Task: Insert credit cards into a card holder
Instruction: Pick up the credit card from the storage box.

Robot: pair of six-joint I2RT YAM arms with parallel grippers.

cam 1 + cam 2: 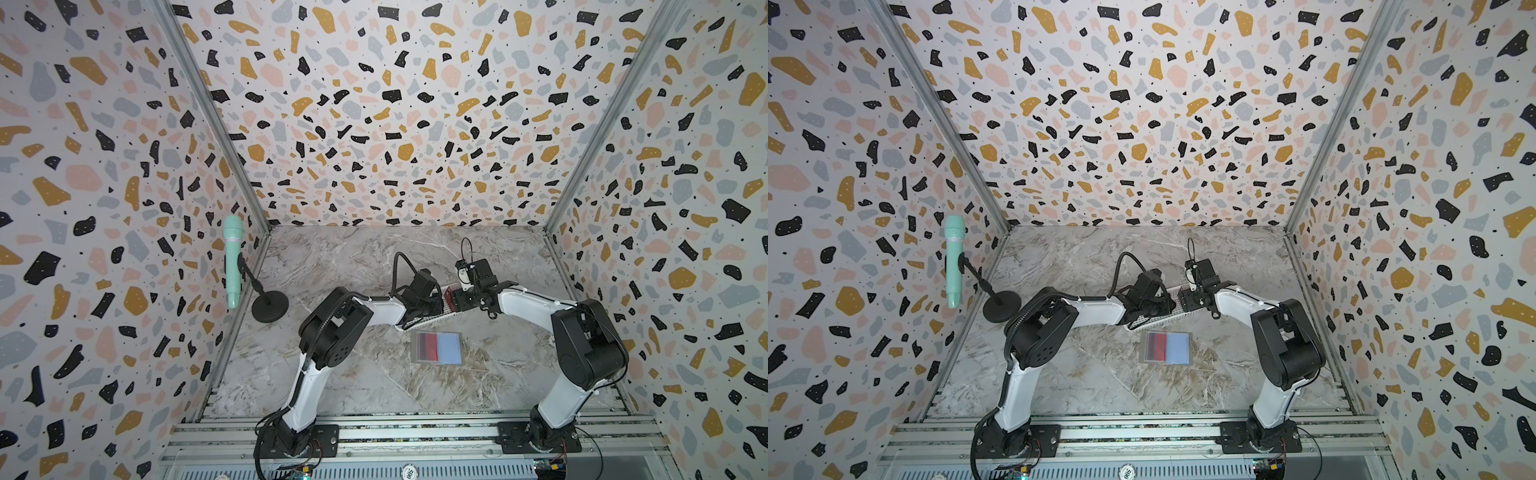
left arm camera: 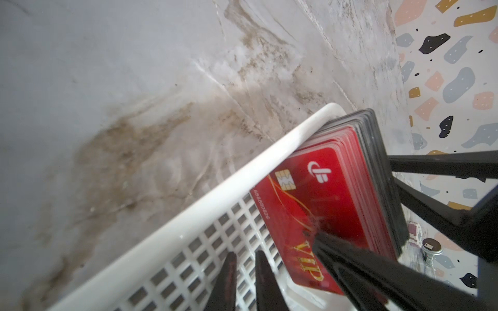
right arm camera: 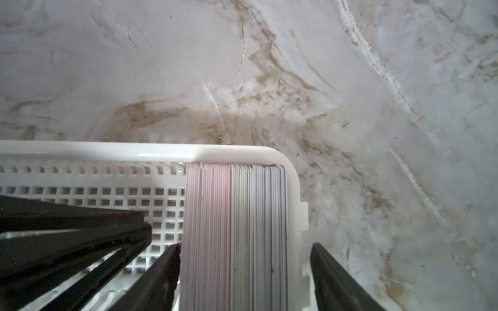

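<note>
A white perforated basket lies mid-table under both wrists. The credit cards stand on edge against its end wall, red ones in front, the foremost lettered "VIP", grey ones behind. My right gripper is open astride the stack: one finger touches its red side, the other hangs outside the basket's end wall. My left gripper hovers inside the basket beside the cards, fingers nearly together with only a slit and nothing seen in it. The card holder lies open nearer the front, red cards in its left sleeves, its right half light blue.
A mint-green microphone on a black round stand is at the left wall. Patterned walls close in the marble table on three sides. An aluminium rail with both arm bases runs along the front.
</note>
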